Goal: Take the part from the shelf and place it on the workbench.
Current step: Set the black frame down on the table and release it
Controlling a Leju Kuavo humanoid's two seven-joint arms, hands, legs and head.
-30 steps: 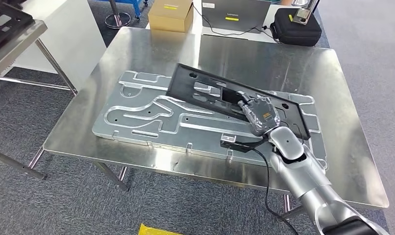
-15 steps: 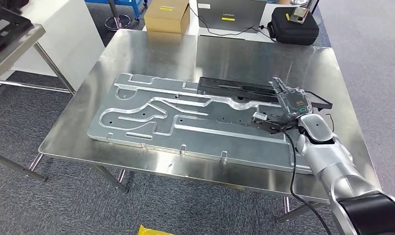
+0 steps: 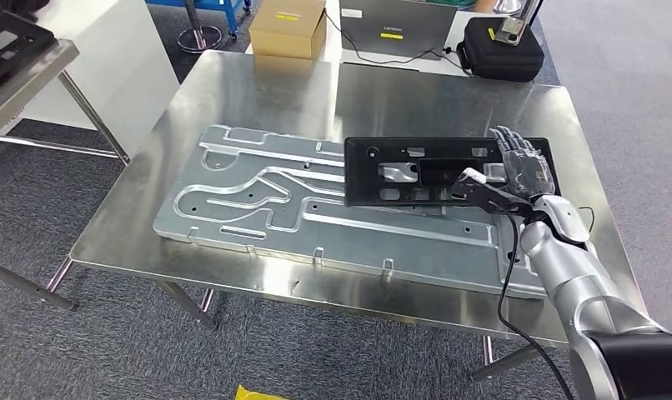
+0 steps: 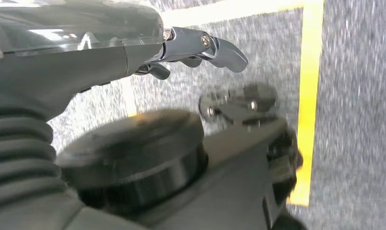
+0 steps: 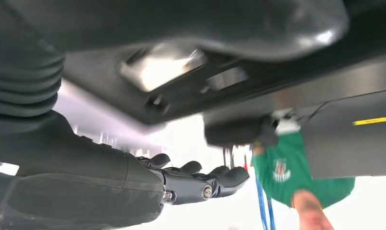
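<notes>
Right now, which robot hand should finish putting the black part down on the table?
The right robot hand, probably. It already sits at the black part's end, over the metal plate. The left robot hand hangs down above the carpet.

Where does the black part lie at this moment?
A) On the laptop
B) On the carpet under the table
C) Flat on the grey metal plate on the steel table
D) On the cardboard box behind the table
C: in the head view the black part lies flat across the grey metal plate on the steel table, with the right robot hand at its end.
</notes>
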